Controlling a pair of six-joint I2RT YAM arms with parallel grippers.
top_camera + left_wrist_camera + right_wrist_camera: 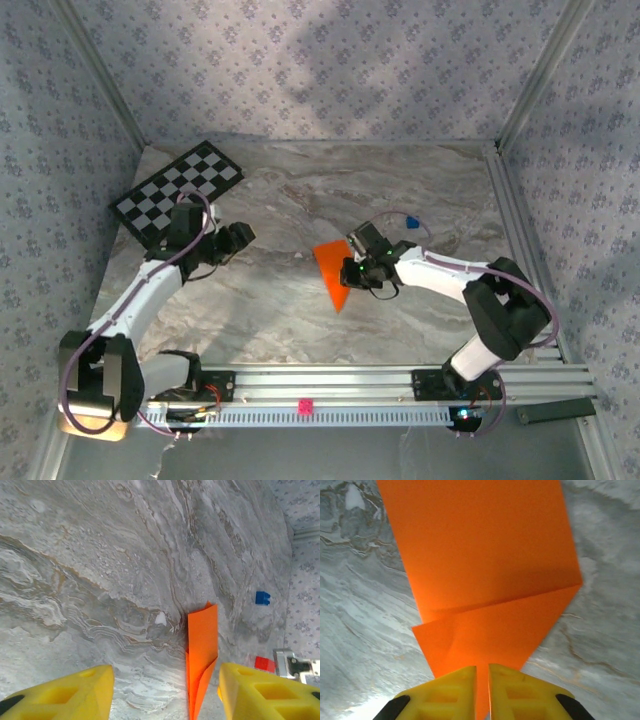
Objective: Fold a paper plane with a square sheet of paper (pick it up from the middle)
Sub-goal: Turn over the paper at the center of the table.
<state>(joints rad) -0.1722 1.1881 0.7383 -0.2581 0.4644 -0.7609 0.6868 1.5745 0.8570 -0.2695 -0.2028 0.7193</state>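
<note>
Orange paper (333,270), part-folded into a dart, is pinched at its 3 o'clock by right jaws; left jaws gape; wing folds likely remain.

Marble tabletop (300,330), contents:
- Orange paper (331,268), folded to a point aimed at the near edge, at centre.
- Right gripper (351,268), touching the paper's right edge.
- Left gripper (244,235), well apart to the left, beside the checkerboard (178,192).
- Blue cube (413,224), far right.
- Pink cube (304,406), on the near rail (380,378).
</note>
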